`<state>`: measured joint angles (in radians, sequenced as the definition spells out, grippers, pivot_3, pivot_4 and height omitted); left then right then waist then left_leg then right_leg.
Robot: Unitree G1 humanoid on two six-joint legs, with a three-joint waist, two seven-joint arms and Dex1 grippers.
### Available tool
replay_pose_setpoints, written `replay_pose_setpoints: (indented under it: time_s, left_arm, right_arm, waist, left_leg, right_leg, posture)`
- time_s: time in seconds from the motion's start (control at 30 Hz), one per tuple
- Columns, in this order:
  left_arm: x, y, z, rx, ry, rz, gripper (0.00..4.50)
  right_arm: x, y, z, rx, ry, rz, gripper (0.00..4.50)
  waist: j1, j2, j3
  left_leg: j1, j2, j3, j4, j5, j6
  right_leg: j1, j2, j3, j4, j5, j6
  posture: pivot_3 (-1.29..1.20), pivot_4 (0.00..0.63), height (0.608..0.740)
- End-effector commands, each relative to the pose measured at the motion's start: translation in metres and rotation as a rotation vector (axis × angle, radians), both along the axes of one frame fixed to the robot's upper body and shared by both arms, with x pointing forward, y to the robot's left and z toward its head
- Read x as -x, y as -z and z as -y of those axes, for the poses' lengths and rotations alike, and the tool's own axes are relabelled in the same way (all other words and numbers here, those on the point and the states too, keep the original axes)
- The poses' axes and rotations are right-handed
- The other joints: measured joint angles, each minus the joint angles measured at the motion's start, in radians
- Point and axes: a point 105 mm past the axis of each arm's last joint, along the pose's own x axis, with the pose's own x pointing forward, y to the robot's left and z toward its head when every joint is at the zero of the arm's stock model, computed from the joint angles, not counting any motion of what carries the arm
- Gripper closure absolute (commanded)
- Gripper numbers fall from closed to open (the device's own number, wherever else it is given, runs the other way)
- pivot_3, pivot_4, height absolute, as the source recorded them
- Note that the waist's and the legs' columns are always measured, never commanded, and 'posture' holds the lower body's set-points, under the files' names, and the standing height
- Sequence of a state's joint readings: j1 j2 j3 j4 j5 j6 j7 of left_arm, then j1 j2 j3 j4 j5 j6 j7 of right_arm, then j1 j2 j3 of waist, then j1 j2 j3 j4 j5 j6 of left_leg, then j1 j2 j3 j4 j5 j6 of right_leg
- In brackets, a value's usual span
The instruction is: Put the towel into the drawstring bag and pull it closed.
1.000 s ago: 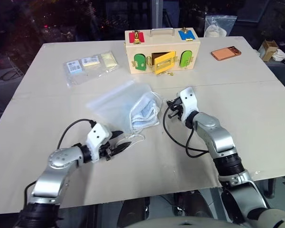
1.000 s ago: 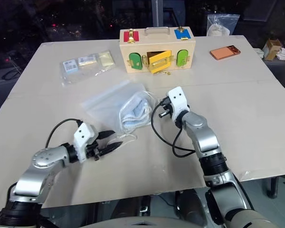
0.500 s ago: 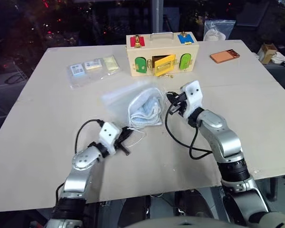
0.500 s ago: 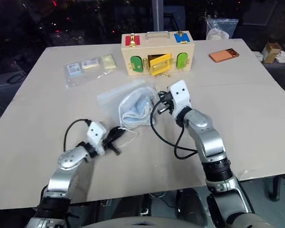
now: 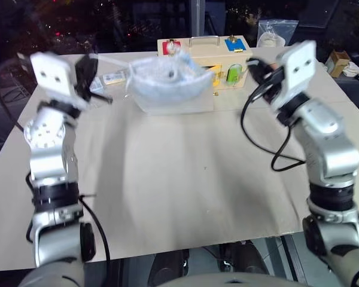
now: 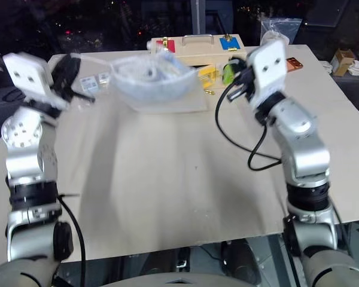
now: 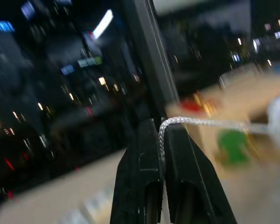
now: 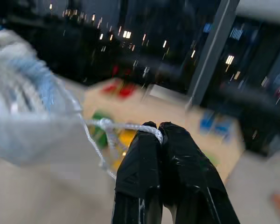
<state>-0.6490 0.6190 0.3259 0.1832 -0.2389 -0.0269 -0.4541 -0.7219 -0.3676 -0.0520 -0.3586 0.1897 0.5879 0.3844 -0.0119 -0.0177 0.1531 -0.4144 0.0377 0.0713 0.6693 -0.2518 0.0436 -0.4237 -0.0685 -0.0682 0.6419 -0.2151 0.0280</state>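
A translucent, thin mesh drawstring bag [image 5: 167, 86] holds a fluffy light-blue terry towel [image 5: 170, 75]. Behind it, at top centre, stands a smooth pale wooden box [image 5: 227, 51] on the matt beige table [image 5: 185, 179].

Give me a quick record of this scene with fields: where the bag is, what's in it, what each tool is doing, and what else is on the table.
bag: translucent white mesh drawstring bag, hanging above the beige table between the two arms
contents: light-blue fluffy towel inside the bag
left tool: shut on the bag's white cord
right tool: shut on the cord at the other side
behind bag: wooden latch box
also on table: clear plastic bag of packets, copper-coloured phone
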Motion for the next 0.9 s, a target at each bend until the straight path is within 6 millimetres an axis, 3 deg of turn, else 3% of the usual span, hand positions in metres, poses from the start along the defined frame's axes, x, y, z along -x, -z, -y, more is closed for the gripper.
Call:
replay_pose_setpoints:
  time_s: [0.03,0.13,0.23,0.27,0.3,0.33,0.4,0.43,0.5,0.57,0.63,0.73,0.8,0.83,0.9]
  left_arm:
    - [-0.004,-0.033,-0.017,0.065,-0.047,0.043,4.47]
    - [-0.009,-0.033,-0.019,0.034,-0.047,0.025,4.47]
    - [-0.013,-0.034,-0.019,0.029,-0.034,0.006,4.47]
    - [-0.018,-0.019,-0.017,-0.002,-0.021,-0.052,4.47]
    - [-0.018,-0.017,-0.020,0.002,-0.033,-0.051,4.47]
    - [-0.015,-0.025,-0.019,-0.026,-0.031,-0.014,4.47]
    - [-0.012,-0.040,-0.026,-0.027,-0.061,0.035,4.47]
    - [-0.018,-0.030,-0.036,-0.013,-0.094,-0.019,4.47]
    - [-0.025,-0.004,-0.054,-0.030,-0.162,-0.126,4.47]
    - [-0.023,-0.010,-0.054,-0.033,-0.152,-0.098,4.47]
    - [-0.022,-0.018,-0.051,-0.031,-0.139,-0.061,4.47]
    - [-0.016,-0.036,-0.041,-0.033,-0.094,0.035,4.47]
    - [-0.028,-0.005,-0.053,-0.013,-0.128,-0.101,4.47]
    - [-0.027,-0.001,-0.056,-0.024,-0.133,-0.106,4.47]
    - [-0.019,-0.020,-0.059,-0.052,-0.139,-0.021,4.47]
  right_arm:
    - [0.022,-0.053,0.010,-0.014,-0.016,0.162,4.50]
    - [0.033,-0.077,0.016,-0.125,-0.054,0.203,4.50]
    - [0.037,-0.071,0.019,-0.022,-0.018,0.222,4.50]
    - [0.034,-0.069,0.024,-0.081,-0.003,0.191,4.50]
    - [0.033,-0.058,0.023,-0.006,0.019,0.193,4.50]
    - [0.036,-0.056,0.024,0.022,0.019,0.197,4.50]
    - [0.038,-0.069,0.040,-0.042,0.075,0.209,4.50]
    - [0.034,-0.067,0.051,-0.026,0.121,0.195,4.50]
    - [0.021,-0.041,0.077,0.122,0.258,0.146,4.50]
    - [0.021,-0.036,0.089,0.151,0.288,0.137,4.50]
    - [0.025,-0.049,0.097,0.109,0.317,0.177,4.50]
    - [0.030,-0.062,0.097,0.065,0.320,0.228,4.50]
    - [0.023,-0.043,0.086,0.132,0.293,0.186,4.50]
    - [0.023,-0.043,0.085,0.106,0.286,0.189,4.50]
    - [0.028,-0.063,0.099,-0.005,0.323,0.235,4.50]
  waist:
    - [-0.001,-0.001,0.001]
    - [-0.004,-0.001,0.001]
    - [-0.001,-0.001,0.001]
    - [0.000,-0.002,0.001]
    - [0.001,-0.003,0.001]
    - [0.002,-0.003,0.001]
    - [0.001,-0.004,0.004]
    - [0.002,-0.005,0.005]
    - [0.004,-0.006,0.004]
    - [0.004,-0.007,0.004]
    - [0.003,-0.007,0.005]
    - [0.001,-0.008,0.006]
    - [-0.001,-0.008,0.005]
    - [-0.001,-0.009,0.004]
    - [-0.005,-0.008,0.005]
  left_leg:
    - [-0.001,0.000,0.000,-0.001,0.000,0.000]
    - [-0.001,0.000,0.001,-0.003,0.000,-0.001]
    - [-0.002,0.001,0.003,-0.004,0.000,-0.001]
    - [-0.002,0.001,0.003,-0.004,0.000,-0.001]
    - [-0.003,0.000,0.003,-0.004,0.000,-0.001]
    - [-0.003,0.000,0.003,-0.003,0.000,-0.001]
    - [-0.003,0.000,0.004,-0.001,0.000,0.000]
    - [-0.003,0.000,0.004,-0.001,0.000,0.000]
    - [-0.003,0.000,0.003,-0.001,0.000,0.000]
    - [0.000,0.000,0.003,-0.001,-0.001,0.001]
    - [-0.001,0.000,0.004,-0.001,-0.001,0.001]
    - [-0.003,0.000,0.005,-0.001,0.000,0.000]
    - [-0.002,0.001,0.005,-0.001,0.000,0.000]
    - [-0.002,0.001,0.005,-0.001,0.000,0.000]
    - [-0.001,0.001,0.006,-0.002,0.000,0.000]
  right_leg:
    - [-0.001,0.000,0.000,0.000,0.000,0.000]
    - [-0.003,0.001,0.000,0.000,-0.001,0.001]
    - [-0.003,0.000,0.000,0.000,-0.001,0.002]
    - [-0.004,0.000,0.000,0.000,-0.001,0.002]
    - [-0.004,0.000,0.000,0.000,-0.001,0.002]
    - [-0.004,0.000,0.000,0.000,-0.001,0.002]
    - [-0.004,-0.001,0.001,0.000,-0.001,0.002]
    - [-0.004,-0.001,0.001,0.000,-0.001,0.002]
    - [-0.004,-0.001,0.001,0.000,-0.001,0.002]
    - [-0.001,-0.001,0.001,0.000,-0.001,0.002]
    - [-0.002,-0.001,0.001,0.000,-0.001,0.002]
    - [-0.004,-0.001,0.003,0.001,-0.001,0.002]
    - [-0.005,0.000,0.002,0.001,-0.001,0.002]
    - [-0.004,0.000,0.002,0.001,-0.001,0.002]
    - [-0.004,0.000,0.003,0.001,-0.001,0.002]
  posture:
    - [0.00,0.150,0.740]
    - [0.00,0.150,0.740]
    - [0.00,0.150,0.740]
    - [0.00,0.150,0.740]
    - [0.00,0.150,0.740]
    - [0.00,0.150,0.740]
    - [0.00,0.150,0.740]
    - [0.00,0.150,0.740]
    - [0.00,0.150,0.740]
    - [0.00,0.150,0.740]
    - [0.00,0.150,0.740]
    - [0.00,0.150,0.740]
    - [0.00,0.150,0.740]
    - [0.00,0.150,0.740]
    - [0.00,0.150,0.740]
